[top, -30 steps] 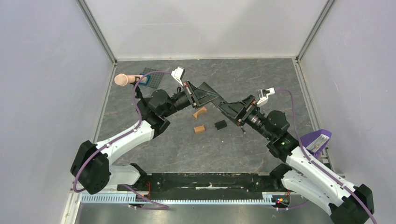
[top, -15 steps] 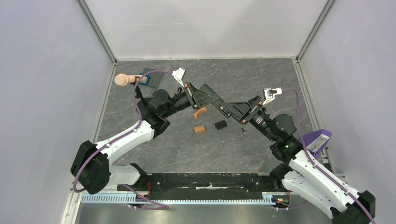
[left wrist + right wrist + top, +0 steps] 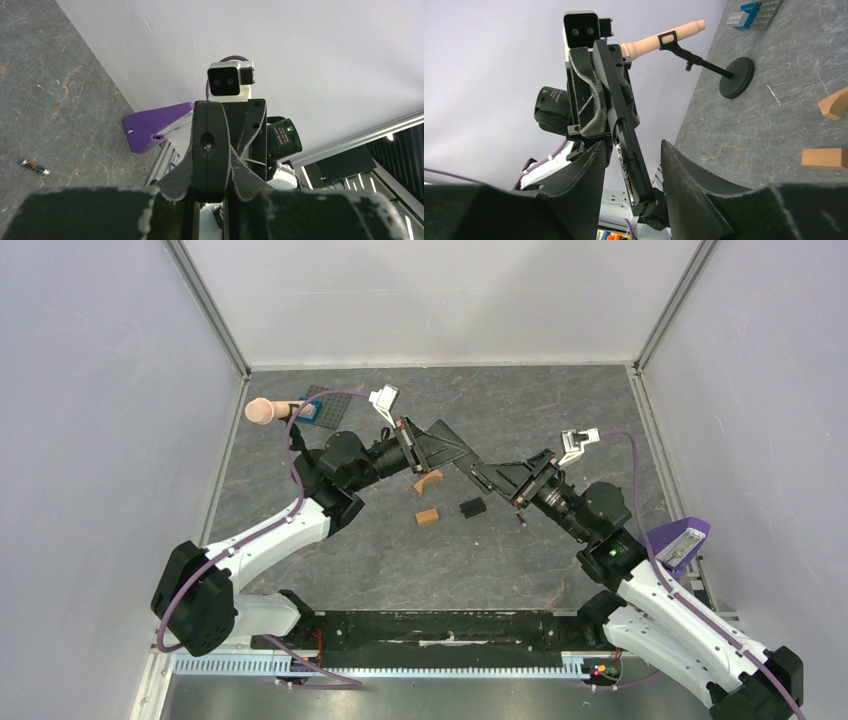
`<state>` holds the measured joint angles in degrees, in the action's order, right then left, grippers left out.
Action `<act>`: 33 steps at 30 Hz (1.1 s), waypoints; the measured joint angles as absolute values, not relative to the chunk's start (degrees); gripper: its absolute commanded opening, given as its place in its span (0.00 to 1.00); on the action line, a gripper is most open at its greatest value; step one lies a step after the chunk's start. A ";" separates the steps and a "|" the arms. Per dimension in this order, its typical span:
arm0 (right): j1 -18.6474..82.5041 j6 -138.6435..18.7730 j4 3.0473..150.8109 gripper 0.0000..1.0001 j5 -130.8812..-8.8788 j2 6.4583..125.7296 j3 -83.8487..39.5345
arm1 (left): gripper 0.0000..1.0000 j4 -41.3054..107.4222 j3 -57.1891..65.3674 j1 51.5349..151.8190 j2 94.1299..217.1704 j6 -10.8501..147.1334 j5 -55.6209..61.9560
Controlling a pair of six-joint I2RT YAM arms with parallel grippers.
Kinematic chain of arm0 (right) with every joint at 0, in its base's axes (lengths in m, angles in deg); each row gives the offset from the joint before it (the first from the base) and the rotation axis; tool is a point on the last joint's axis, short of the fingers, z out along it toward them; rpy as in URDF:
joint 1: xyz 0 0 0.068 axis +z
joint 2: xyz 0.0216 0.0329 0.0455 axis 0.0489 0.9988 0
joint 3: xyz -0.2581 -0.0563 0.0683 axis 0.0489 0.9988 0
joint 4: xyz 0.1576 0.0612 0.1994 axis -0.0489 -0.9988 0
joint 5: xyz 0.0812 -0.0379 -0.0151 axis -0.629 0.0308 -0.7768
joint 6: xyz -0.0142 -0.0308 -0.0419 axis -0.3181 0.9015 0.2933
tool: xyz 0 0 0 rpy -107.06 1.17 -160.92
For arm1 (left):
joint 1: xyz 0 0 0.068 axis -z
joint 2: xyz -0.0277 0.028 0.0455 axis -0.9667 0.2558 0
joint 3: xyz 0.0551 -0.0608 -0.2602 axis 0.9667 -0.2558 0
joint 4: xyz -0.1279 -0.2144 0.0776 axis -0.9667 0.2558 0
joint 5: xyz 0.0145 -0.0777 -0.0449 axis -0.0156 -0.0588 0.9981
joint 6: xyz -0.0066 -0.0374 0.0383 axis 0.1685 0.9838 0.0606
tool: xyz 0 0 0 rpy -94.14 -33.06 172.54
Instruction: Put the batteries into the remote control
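The remote control (image 3: 620, 107), a slim black bar, hangs in the air over the table's middle, with my left gripper (image 3: 211, 167) shut on one end. That end shows end-on as the remote control (image 3: 211, 140) in the left wrist view. My right gripper (image 3: 631, 145) straddles the free end, its jaws open with a narrow gap on each side. The bar's open side shows something orange and white inside. From above, the remote control (image 3: 472, 468) bridges the left gripper (image 3: 452, 452) and right gripper (image 3: 490, 476). One battery (image 3: 34, 166) lies loose on the table.
A short black piece (image 3: 472, 507), an orange block (image 3: 428, 517) and an orange arch (image 3: 430, 481) lie below the grippers. A black stand with a pink tip (image 3: 262, 411) and a grey studded plate (image 3: 322, 405) sit far left. A purple holder (image 3: 678, 540) is at the right edge.
My right gripper has slid left along the remote control's free end and its jaws have narrowed around it. The left arm has stayed still.
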<state>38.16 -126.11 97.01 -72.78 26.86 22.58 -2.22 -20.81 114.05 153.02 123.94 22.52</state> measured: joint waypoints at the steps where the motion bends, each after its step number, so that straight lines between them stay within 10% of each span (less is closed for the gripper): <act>1: 38.16 -125.98 96.70 0.44 -72.78 26.86 22.58 | 0.02 -2.22 -20.81 114.05 153.02 123.91 22.52; 13: 38.16 -125.30 95.83 0.30 -72.87 27.16 22.58 | 0.02 -1.37 -20.81 114.05 153.02 123.80 22.50; 20: 38.16 -124.65 94.10 0.85 -72.83 27.40 22.58 | 0.02 -0.54 -20.81 114.05 152.99 123.15 22.46; 33: 38.16 -108.52 73.78 0.80 -58.18 22.36 16.72 | 0.02 13.36 -22.48 113.77 146.50 112.57 17.12</act>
<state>38.16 -108.52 73.78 -58.18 22.36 16.72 13.36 -22.48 113.77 146.50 112.57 17.12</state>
